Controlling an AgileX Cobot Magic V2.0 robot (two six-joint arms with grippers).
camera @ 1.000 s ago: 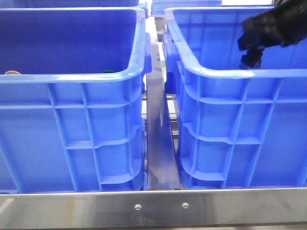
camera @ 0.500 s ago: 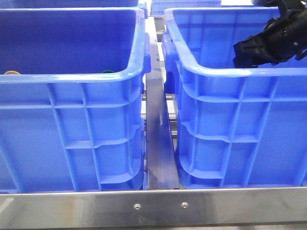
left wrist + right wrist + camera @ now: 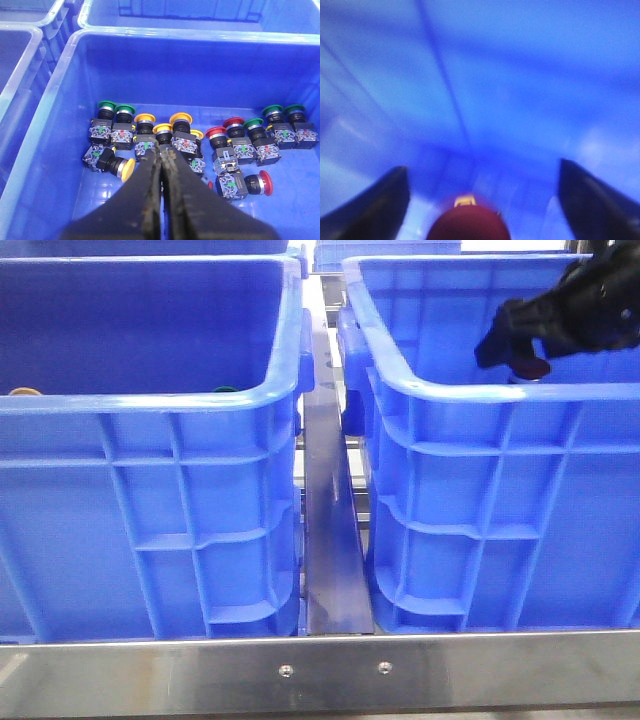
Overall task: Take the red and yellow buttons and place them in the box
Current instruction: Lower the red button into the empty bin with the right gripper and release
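In the right wrist view my right gripper (image 3: 480, 200) is open, its fingers (image 3: 385, 200) wide apart over a blurred blue box wall. A dark red button cap (image 3: 468, 225) sits between them and touches neither. In the front view that gripper (image 3: 515, 345) hangs inside the right box (image 3: 500, 490), with the red cap (image 3: 533, 367) at its tip. My left gripper (image 3: 162, 152) is shut and empty above the other bin's floor (image 3: 75, 200). Red buttons (image 3: 216, 133) and yellow buttons (image 3: 127, 169) lie there in a loose row. The left gripper is out of the front view.
Green-capped buttons (image 3: 106, 105) lie among the red and yellow ones. In the front view the left bin (image 3: 150, 490) and the right box stand side by side with a metal rail (image 3: 335, 540) between them. A steel table edge (image 3: 320, 670) runs along the front.
The right gripper shifted only a little inside the right box. A dark red cap now shows below its tip. The bins have not moved.
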